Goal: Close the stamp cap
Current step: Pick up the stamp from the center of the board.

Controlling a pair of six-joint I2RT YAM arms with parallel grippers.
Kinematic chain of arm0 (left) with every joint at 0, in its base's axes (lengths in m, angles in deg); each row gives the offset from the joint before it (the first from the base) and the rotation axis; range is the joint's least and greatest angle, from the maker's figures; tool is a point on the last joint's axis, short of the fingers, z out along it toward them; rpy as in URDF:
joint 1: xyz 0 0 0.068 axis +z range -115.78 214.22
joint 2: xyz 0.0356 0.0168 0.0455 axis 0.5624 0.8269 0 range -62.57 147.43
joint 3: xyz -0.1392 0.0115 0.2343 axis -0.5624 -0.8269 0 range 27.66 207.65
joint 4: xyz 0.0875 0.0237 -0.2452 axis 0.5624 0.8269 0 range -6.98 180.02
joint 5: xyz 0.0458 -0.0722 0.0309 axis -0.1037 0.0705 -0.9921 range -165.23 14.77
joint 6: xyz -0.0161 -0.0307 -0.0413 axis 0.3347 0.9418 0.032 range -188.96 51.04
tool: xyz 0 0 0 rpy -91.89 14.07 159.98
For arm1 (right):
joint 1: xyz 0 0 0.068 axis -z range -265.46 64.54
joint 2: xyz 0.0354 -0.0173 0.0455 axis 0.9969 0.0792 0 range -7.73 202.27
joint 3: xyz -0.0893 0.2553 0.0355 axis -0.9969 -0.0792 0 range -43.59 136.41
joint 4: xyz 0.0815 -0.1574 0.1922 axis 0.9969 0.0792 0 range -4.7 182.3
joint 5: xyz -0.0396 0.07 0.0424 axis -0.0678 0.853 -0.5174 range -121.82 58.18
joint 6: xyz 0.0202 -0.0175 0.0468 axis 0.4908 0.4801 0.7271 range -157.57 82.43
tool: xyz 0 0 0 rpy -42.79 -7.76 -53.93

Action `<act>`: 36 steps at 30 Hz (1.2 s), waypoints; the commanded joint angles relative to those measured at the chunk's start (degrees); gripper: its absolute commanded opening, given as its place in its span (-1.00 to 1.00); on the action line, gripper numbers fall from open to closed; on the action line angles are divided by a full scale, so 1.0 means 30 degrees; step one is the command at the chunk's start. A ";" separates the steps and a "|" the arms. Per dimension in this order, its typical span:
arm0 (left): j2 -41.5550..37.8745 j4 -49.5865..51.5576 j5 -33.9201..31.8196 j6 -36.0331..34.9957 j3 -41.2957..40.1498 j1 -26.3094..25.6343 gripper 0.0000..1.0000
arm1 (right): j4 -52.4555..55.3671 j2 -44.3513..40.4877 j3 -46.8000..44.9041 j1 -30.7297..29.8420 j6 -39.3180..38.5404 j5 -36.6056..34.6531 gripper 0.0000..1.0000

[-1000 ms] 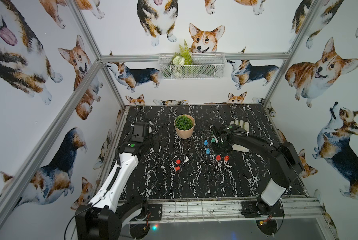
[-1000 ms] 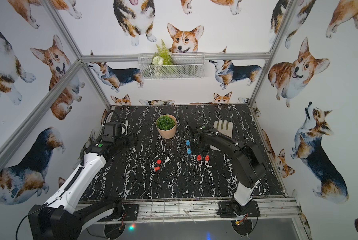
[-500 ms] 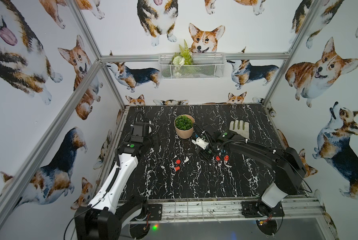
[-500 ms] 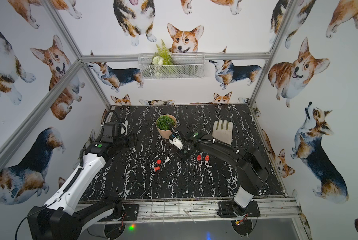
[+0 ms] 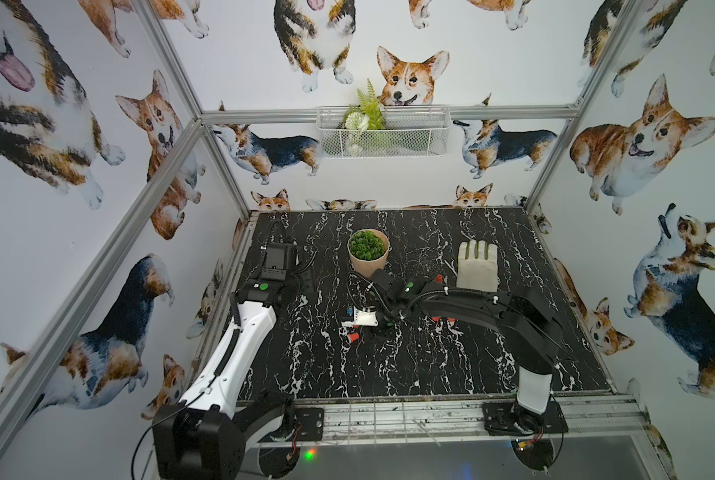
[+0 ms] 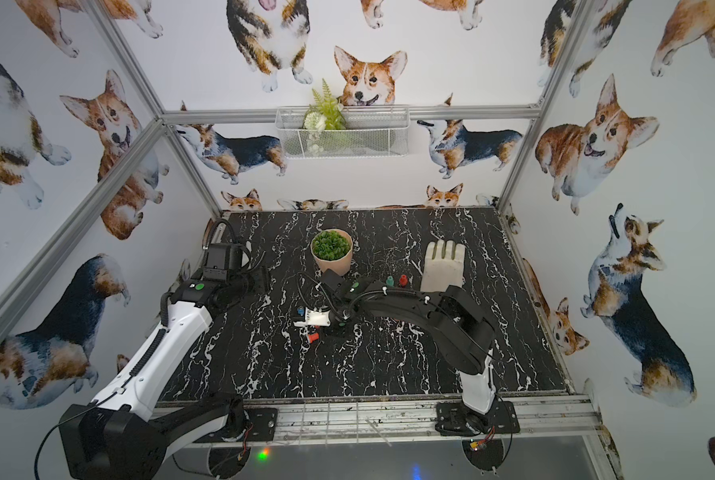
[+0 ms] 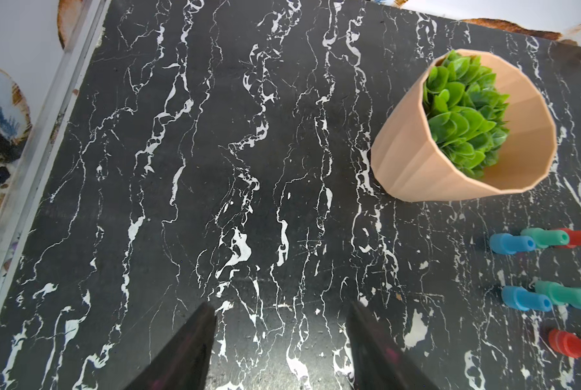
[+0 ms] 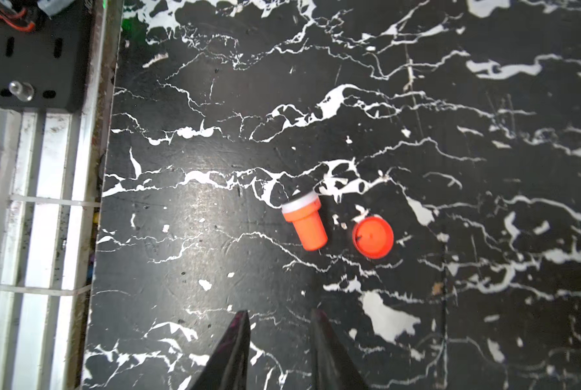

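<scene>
The orange stamp (image 8: 304, 223) lies on its side on the black marble table, its white-banded end uncovered. Its round orange cap (image 8: 372, 237) sits apart beside it, a short gap between them. My right gripper (image 8: 280, 317) hovers just short of both, jaws a little apart with nothing between them. In both top views the stamp (image 5: 352, 337) (image 6: 314, 337) shows just left of the right gripper (image 5: 382, 323); the cap is hidden under the gripper's white part. My left gripper (image 7: 280, 307) is open and empty over bare table at the back left (image 5: 309, 275).
A potted plant (image 5: 368, 251) (image 7: 464, 131) stands at the back centre and a pale glove (image 5: 477, 266) at the back right. Several blue, green and red stamps (image 7: 512, 243) stand between them, partly under the right arm. The table's front rail (image 8: 45, 236) lies well away from the stamp.
My right arm has swung left from the cluster of stamps near the glove to the orange stamp and cap. The left arm has not moved.
</scene>
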 commanded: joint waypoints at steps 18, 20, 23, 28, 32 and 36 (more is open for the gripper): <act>0.0215 -0.0271 0.1607 0.0722 -0.0050 0.1933 0.31 | 0.0791 0.4945 0.3777 -0.0498 -0.4057 0.0689 -0.32; 0.0238 -0.0273 0.1629 0.0713 -0.0051 0.1928 0.31 | 0.0758 0.5116 0.3750 -0.0503 -0.3994 0.0604 -0.33; 0.0244 -0.0331 0.1713 0.0713 -0.0051 0.1941 0.31 | 0.0543 0.5210 0.3524 -0.0509 -0.3856 0.0371 -0.35; 0.0303 -0.0390 0.1789 0.0713 -0.0079 0.1931 0.31 | 0.0182 0.5157 0.3138 -0.0509 -0.3570 0.0161 -0.44; 0.0302 -0.0448 0.1868 0.0736 -0.0109 0.1928 0.31 | -0.0259 0.4826 0.2706 -0.0503 -0.3233 0.0154 -0.56; 0.0074 -0.0666 0.2142 0.0797 -0.0354 0.1914 0.31 | -0.1055 0.4020 0.1972 -0.0502 -0.2510 0.0161 -0.65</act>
